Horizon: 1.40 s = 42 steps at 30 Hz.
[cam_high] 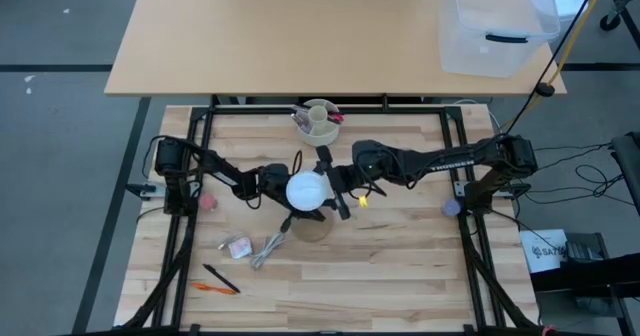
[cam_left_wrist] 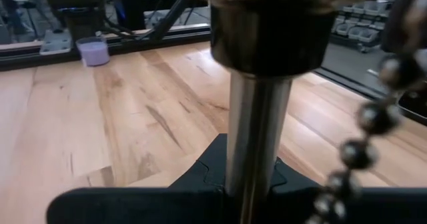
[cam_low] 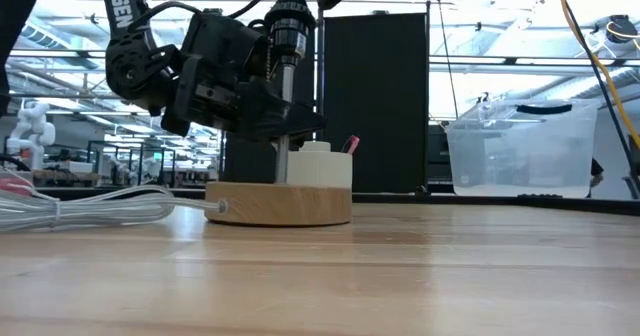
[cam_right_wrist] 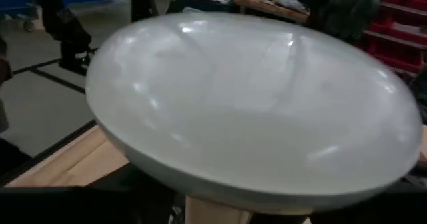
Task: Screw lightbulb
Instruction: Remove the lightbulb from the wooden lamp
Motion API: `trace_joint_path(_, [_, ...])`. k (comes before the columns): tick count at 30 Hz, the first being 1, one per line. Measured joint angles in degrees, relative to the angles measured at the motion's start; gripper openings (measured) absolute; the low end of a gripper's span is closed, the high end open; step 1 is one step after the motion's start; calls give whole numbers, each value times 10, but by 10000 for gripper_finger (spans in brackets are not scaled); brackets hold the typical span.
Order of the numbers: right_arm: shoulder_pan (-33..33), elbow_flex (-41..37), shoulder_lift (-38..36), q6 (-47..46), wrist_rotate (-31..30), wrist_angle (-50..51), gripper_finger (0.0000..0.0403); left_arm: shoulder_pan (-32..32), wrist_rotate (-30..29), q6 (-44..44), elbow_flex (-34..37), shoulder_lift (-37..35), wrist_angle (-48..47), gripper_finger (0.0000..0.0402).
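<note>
The white lightbulb sits on top of the lamp's black socket; its dome fills the right wrist view, and its neck is hidden. The lamp is a slim metal stem rising from a round wooden base. My left gripper is shut on the stem below the socket. My right gripper is up at the bulb's right side, open, with its fingers spread on either side of the dome. My left gripper pinches the lamp's metal stem between its two fingers, just under the black socket. The fingers come in nearly level from the table's left and lie across the upright stem. The lamp's base rests on the table. Whether my right gripper touches the bulb, I cannot tell.
A cream cup with pens stands just beyond the lamp. The white cord lies coiled near the base, with a pink object and loose pens toward the near left. A bead chain hangs beside the stem. A clear bin sits far right.
</note>
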<state>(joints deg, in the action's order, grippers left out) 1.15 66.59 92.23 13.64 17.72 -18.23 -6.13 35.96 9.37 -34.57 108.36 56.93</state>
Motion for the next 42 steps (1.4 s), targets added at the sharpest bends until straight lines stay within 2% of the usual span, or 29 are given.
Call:
trace_joint_path(4, [-8, 1, 0, -5, -19, -1, 273, 0, -16, -1, 0, 0, 2, 22])
trace_joint_path(9, [-19, 1, 0, 6, -25, -17, 267, -1, -43, -3, 0, 0, 4, 22])
trace_joint_path(18, [-24, 0, 0, 6, -47, -21, 264, -2, -38, -12, 0, 0, 5, 22])
trace_joint_path(21, [-24, 0, 1, 6, -50, -21, 263, -1, -1, -13, -1, 0, 3, 22])
trace_joint_path(25, [-10, 0, 2, 7, -16, -21, 263, 3, 46, -9, -2, 1, -1, 22])
trace_joint_path(32, [18, 0, 2, -9, 104, -22, 262, 6, 90, 6, -2, 1, -2, 22])
trace_joint_path(34, [19, 0, 2, -16, 107, -25, 263, 6, 90, 6, -2, 1, -3, 22])
trace_joint_path(39, [14, 3, 2, -42, 54, -24, 274, 4, 77, 5, -2, 0, -7, 22])
trace_joint_path(42, [10, 4, 2, -71, 47, -21, 288, 4, 66, 4, -1, 0, -6, 22])
